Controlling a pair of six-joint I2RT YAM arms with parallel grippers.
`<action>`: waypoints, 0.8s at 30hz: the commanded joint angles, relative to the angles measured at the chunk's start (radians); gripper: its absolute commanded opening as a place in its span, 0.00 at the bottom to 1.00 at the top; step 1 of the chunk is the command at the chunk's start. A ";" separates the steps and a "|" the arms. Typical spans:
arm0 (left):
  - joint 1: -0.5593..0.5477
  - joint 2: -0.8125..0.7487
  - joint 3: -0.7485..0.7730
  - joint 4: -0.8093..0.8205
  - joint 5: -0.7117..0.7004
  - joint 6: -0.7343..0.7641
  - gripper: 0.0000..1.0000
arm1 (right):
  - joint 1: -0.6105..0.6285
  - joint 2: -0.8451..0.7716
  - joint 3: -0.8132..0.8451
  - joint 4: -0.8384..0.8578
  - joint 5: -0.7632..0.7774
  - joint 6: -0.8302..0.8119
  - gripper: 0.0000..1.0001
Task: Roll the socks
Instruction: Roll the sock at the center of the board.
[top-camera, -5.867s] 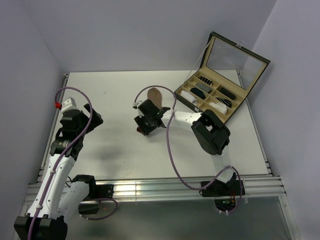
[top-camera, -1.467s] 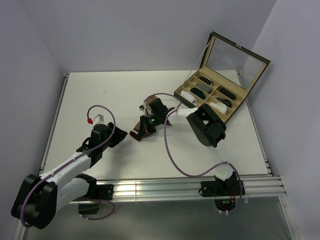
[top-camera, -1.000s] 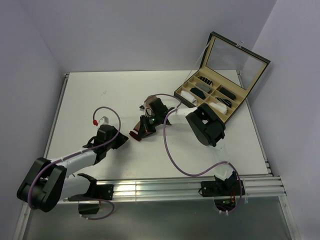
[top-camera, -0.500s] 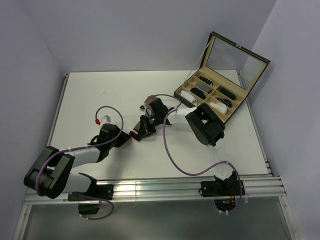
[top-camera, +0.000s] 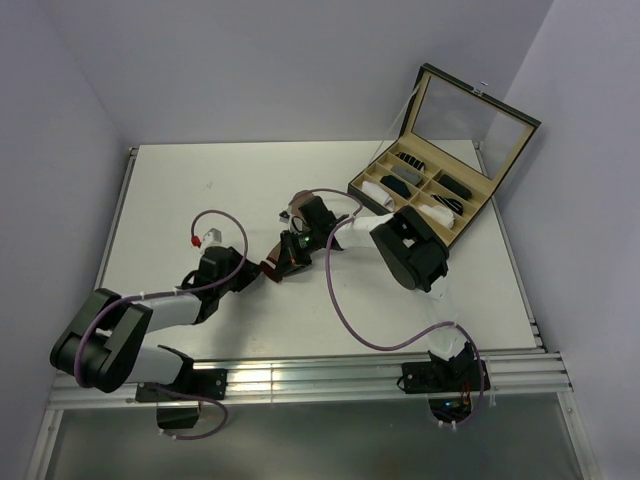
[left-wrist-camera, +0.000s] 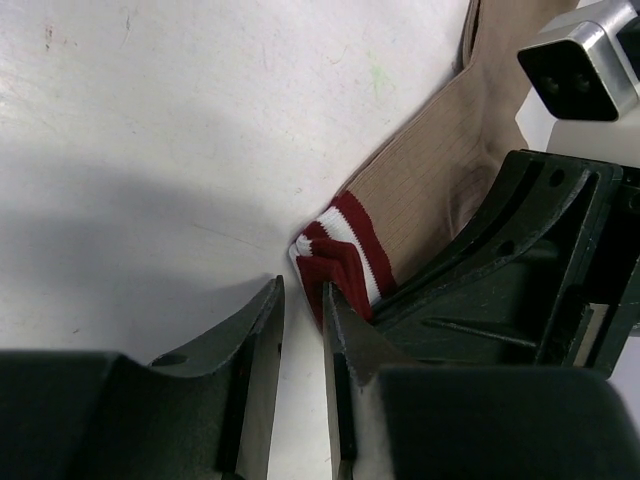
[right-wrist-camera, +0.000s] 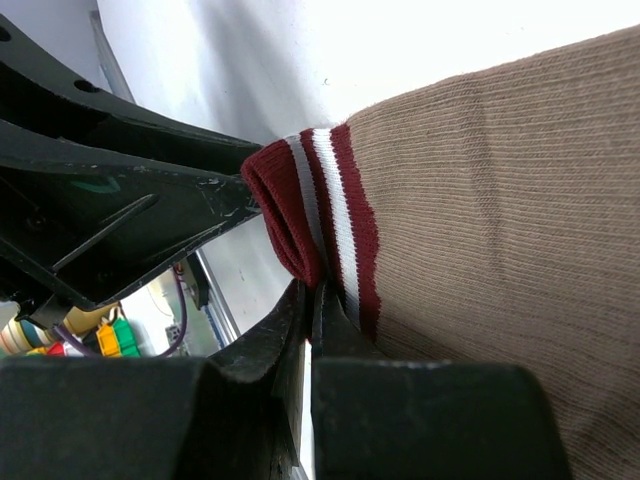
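A tan-brown sock (left-wrist-camera: 430, 190) with a dark red-and-white striped cuff (left-wrist-camera: 345, 245) lies on the white table, mostly under the right arm in the top view. My right gripper (right-wrist-camera: 310, 290) is shut on the folded cuff (right-wrist-camera: 300, 210), pinching the fabric at the fold. My left gripper (left-wrist-camera: 302, 290) sits low on the table just left of the cuff, its jaws a narrow gap apart with only bare table between them. Its right finger (left-wrist-camera: 345, 330) touches or nearly touches the red edge. From above, the left gripper (top-camera: 252, 275) and right gripper (top-camera: 283, 262) almost meet at the cuff (top-camera: 271, 268).
An open compartment box (top-camera: 372, 172) with a raised glass lid (top-camera: 470, 110) stands at the back right, holding several small sock rolls. Purple cables loop off both arms. Grey walls close in the table on the left, back and right.
The left arm has stretched out to the right, bringing its gripper up to the sock's cuff. The right gripper has closed on the cuff and barely moved.
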 joint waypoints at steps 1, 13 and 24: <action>-0.005 0.017 0.011 0.052 0.003 -0.001 0.27 | -0.006 0.025 0.036 0.013 0.008 0.001 0.00; -0.005 0.079 0.038 0.053 0.003 0.001 0.30 | -0.006 0.031 0.039 0.016 -0.006 0.010 0.00; -0.005 0.066 0.033 0.090 0.016 -0.016 0.28 | -0.006 0.043 0.042 0.019 -0.002 0.032 0.00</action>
